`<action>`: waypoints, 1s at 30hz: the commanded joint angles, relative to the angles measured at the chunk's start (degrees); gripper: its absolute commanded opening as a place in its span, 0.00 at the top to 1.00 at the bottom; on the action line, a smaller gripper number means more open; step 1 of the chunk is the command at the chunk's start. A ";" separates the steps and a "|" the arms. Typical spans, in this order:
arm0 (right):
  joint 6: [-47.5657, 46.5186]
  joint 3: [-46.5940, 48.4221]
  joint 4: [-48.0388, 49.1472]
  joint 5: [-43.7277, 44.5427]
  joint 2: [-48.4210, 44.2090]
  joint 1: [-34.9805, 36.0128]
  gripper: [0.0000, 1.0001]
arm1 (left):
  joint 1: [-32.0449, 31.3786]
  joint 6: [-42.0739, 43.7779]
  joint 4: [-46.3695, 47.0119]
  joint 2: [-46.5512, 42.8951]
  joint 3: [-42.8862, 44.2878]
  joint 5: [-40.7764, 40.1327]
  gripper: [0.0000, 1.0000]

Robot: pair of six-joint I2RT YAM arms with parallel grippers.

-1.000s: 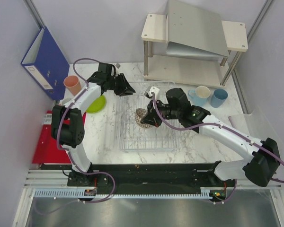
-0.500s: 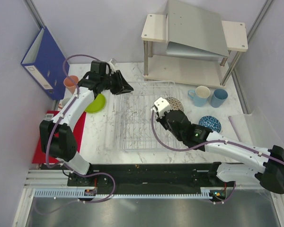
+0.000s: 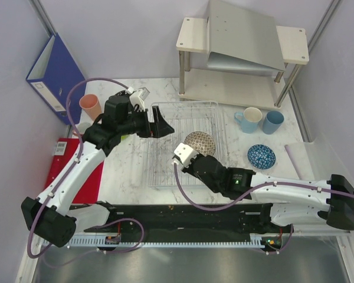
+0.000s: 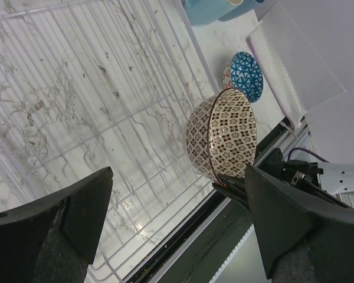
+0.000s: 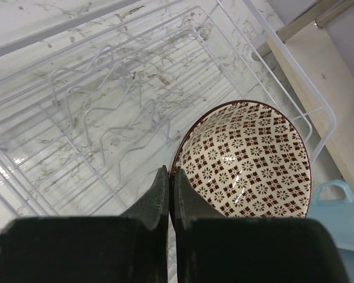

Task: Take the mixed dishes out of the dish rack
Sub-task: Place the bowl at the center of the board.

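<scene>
The dish rack (image 3: 165, 168) lies below my left gripper (image 3: 159, 125), spread wide and empty, and my right gripper (image 5: 170, 174), pinching the rim of the tilted brown-white bowl (image 5: 248, 159) over the wires, which I judge must next be lowered into the rack.

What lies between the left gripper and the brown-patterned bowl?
Only bare wires of the dish rack; the left wrist view shows it, left gripper to bowl.

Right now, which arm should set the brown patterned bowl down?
Right: the right end effector is shut on the rim of the brown patterned bowl; the left end effector hangs open, holding nothing.
</scene>
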 commanded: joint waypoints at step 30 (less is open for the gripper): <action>3.03 13.35 -6.41 -11.37 4.10 3.62 1.00 | -15.89 12.88 -5.71 2.72 -0.87 -25.38 0.12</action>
